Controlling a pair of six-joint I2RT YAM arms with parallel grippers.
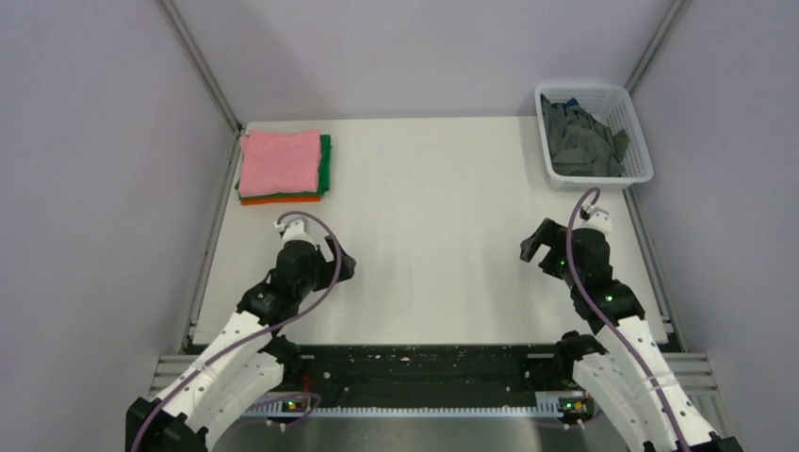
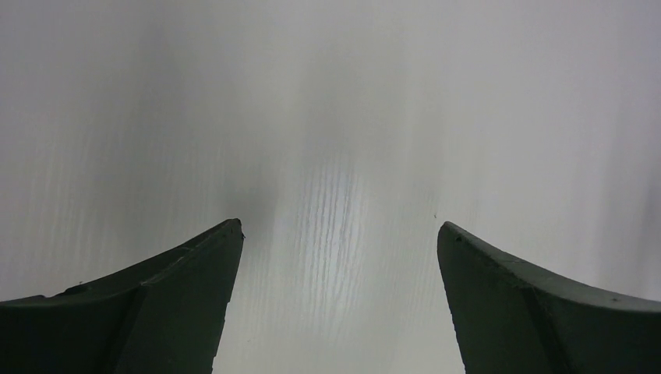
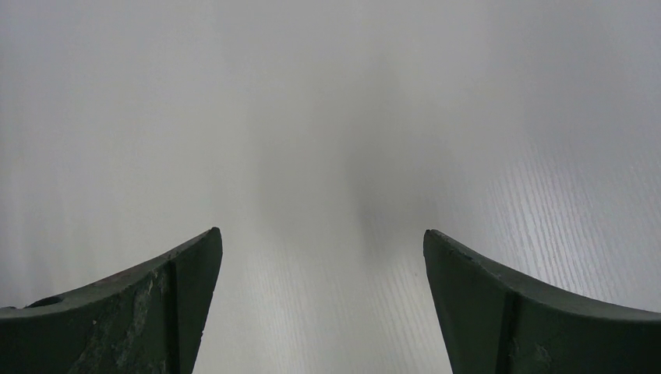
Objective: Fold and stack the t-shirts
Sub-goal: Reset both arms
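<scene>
Right gripper, jaws wide and empty over the desk, lies nearer than the equally wide left gripper to the dark grey t-shirts heaped in the basket at the far right corner, ahead of it.

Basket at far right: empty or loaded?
Loaded: crumpled dark grey shirts lie heaped inside the white basket.

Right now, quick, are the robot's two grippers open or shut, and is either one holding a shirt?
Left gripper: jaws open, holding nothing.
Right gripper: jaws open, holding nothing.
</scene>
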